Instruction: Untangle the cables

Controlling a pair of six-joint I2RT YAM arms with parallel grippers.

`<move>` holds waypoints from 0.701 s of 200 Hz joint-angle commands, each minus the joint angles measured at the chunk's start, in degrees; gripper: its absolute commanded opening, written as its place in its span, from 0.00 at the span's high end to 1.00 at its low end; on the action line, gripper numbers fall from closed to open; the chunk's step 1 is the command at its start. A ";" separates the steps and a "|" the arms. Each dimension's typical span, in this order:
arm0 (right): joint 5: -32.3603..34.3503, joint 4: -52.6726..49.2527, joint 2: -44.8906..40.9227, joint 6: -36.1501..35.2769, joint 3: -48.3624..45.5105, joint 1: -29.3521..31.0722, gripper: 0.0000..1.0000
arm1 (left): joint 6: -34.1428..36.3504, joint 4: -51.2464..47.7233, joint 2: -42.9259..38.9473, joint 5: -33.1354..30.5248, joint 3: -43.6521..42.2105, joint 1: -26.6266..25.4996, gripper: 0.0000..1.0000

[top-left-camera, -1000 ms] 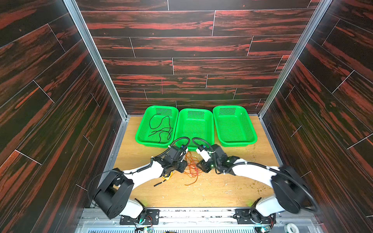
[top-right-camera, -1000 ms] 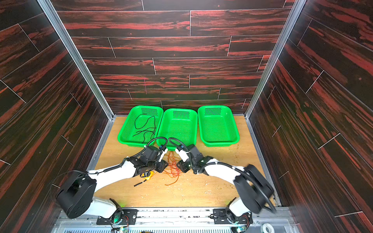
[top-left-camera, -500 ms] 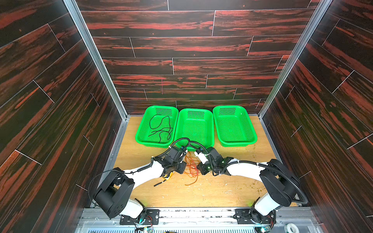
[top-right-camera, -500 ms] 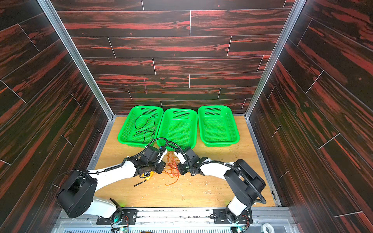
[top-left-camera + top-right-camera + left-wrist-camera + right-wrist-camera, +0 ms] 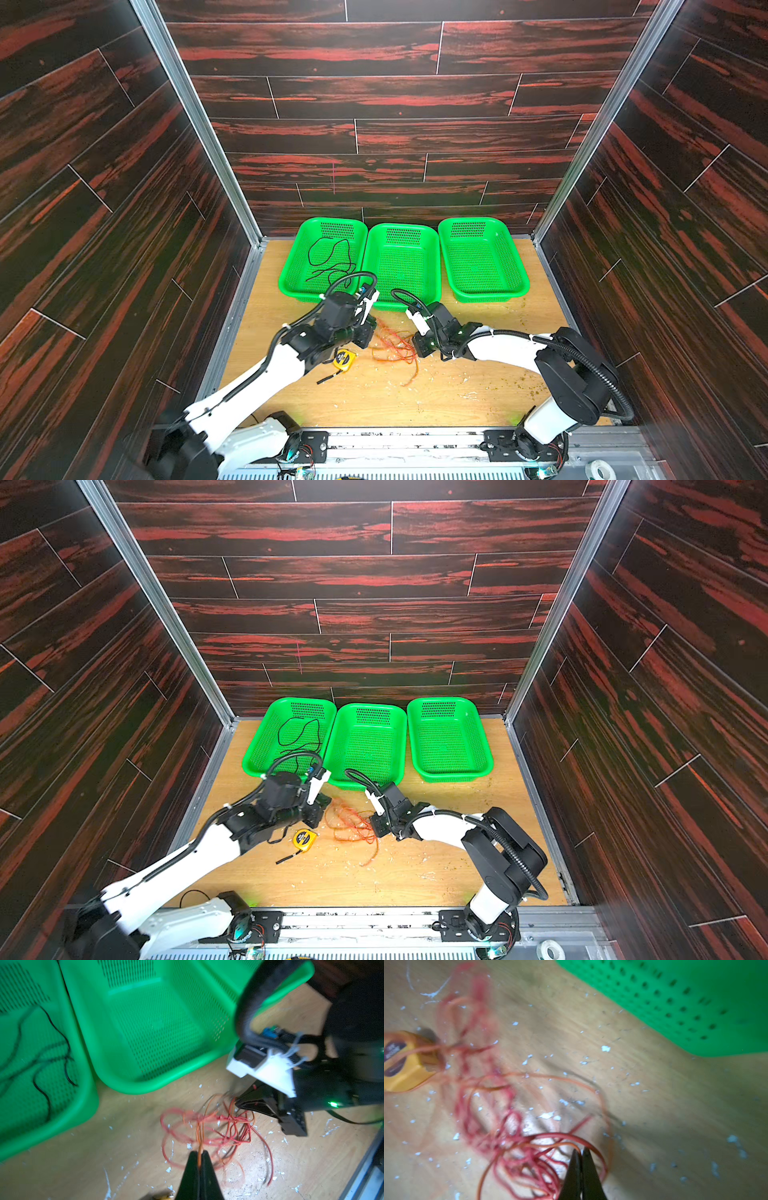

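Wire this thin weighs next to nothing and bends at a touch, so the orange cable [image 5: 200, 1136] and red cable [image 5: 556, 1134] will likely follow any pull yet snag wherever loops cross. They lie knotted as one tangle [image 5: 392, 345] on the middle of the worktop [image 5: 457, 395], just in front of the middle basket [image 5: 403, 257]. Their smooth round insulation probably slips between pads, so a pinch on a free run at the tangle's outer edge, away from the dense crossings, seems the best hold.

The left gripper [image 5: 199, 1152] is clamped on an orange strand at the tangle's left side. The right gripper [image 5: 581, 1150] is pinched closed on the tangle's opposite side; whether red or orange sits between its tips I cannot tell.

The black cable [image 5: 68, 1057] lies apart, looped loosely in the left basket [image 5: 291, 266] near the far left corner. The baskets are glossy green plastic with perforated floors and rounded rims. A yellow tape measure [image 5: 344, 358] sits just beside the tangle, and pale chips speckle the wood-grain surface.
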 commanded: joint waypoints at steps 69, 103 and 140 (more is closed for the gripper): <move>-3.89 2.10 -4.65 -4.11 -1.74 -0.16 0.82 | 9.94 -5.97 -2.03 1.99 5.78 -0.25 1.00; -8.37 8.59 -9.83 -5.92 -4.87 -0.10 0.65 | 9.67 -2.59 -2.56 7.66 6.05 -0.24 1.00; -11.45 10.61 -13.62 -9.69 -5.27 0.93 0.60 | 8.88 -1.57 -0.80 8.46 8.22 -0.25 1.00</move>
